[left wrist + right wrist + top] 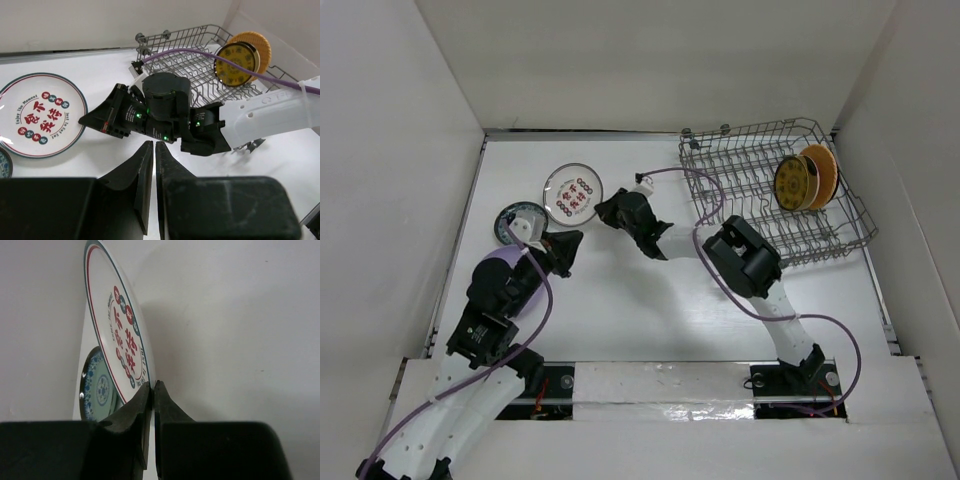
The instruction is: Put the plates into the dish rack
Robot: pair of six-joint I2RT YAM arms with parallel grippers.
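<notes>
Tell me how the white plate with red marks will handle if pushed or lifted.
The plate looks stiff and smooth, so it is probably slippery and breakable. It lies flat on the table, so a push would likely slide it, not tip it. Its thin, low rim may be hard to pinch.

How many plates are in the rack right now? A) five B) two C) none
B: only a yellow plate and an orange plate stand in the rack.
</notes>
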